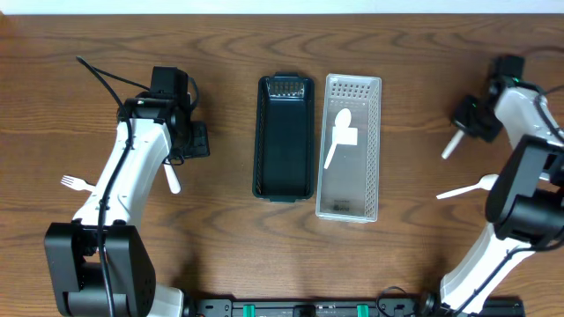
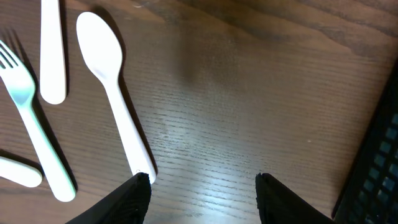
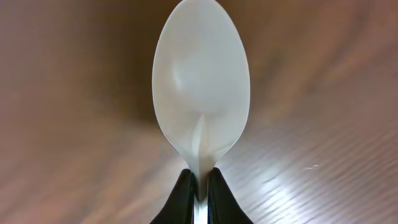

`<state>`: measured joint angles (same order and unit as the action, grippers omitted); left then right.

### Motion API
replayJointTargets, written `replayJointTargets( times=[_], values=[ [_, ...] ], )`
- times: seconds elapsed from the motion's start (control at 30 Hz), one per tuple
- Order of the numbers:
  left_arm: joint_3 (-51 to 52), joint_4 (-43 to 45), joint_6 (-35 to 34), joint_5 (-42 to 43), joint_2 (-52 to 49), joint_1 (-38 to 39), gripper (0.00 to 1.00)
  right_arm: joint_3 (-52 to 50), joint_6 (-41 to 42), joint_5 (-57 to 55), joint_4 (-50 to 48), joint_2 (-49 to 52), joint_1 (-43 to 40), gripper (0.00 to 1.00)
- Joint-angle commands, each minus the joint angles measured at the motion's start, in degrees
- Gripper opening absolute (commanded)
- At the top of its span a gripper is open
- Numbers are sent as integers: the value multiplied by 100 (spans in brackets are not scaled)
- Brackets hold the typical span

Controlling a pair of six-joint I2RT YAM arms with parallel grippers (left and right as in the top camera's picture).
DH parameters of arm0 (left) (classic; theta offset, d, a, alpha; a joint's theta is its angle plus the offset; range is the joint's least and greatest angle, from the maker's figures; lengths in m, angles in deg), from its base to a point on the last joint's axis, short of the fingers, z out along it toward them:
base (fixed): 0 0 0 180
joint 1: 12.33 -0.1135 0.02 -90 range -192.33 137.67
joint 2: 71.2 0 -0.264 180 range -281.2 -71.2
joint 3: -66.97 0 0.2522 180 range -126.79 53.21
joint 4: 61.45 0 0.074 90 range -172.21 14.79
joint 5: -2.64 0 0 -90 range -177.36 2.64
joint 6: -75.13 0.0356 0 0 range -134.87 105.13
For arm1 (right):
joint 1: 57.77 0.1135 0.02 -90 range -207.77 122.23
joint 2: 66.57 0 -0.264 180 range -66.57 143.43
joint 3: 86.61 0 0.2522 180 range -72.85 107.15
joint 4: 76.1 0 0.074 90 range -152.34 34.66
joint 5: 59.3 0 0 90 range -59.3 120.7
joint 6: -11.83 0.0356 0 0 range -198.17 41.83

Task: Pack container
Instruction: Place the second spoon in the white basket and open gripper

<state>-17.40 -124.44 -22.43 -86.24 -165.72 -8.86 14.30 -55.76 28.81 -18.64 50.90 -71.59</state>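
Note:
A dark green container [image 1: 284, 180] and a light grey container [image 1: 374, 141] stand side by side mid-table. One white spoon [image 1: 339, 132] lies in the grey one. My right gripper [image 3: 200, 180] is shut on the handle of a white spoon [image 3: 200, 81], held above the table at the far right [image 1: 450, 146]. My left gripper [image 2: 202, 186] is open and empty over bare wood, left of the green container [image 2: 379, 168]. A white spoon [image 2: 102, 50] lies by its left finger, with a pale fork [image 2: 31, 124] and another white handle [image 2: 53, 50] beside it.
A white utensil [image 1: 465, 187] lies on the table at the right, near my right arm. A fork [image 1: 77, 183] and a white utensil [image 1: 172, 179] lie by my left arm. The table's far edge runs along the top.

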Motion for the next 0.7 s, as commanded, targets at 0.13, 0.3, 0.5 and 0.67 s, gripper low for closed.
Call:
replayJointTargets(
  times=[0.13, 0.3, 0.5, 0.67],
  values=[
    [-98, -24, -4, -28, -57, -17, 57, 997, -282, 98, 579, -1067, 1292, 1],
    [-98, -24, -4, -28, -57, -17, 57, 1001, -275, 87, 857, -1075, 2199, 1],
    [-98, -24, -4, -28, -57, -17, 57, 905, -68, 87, 1220, -695, 2962, 1],
    [-98, -24, -4, -28, -57, -17, 57, 769, -17, 155, 1292, -289, 3383, 3]
  ],
)
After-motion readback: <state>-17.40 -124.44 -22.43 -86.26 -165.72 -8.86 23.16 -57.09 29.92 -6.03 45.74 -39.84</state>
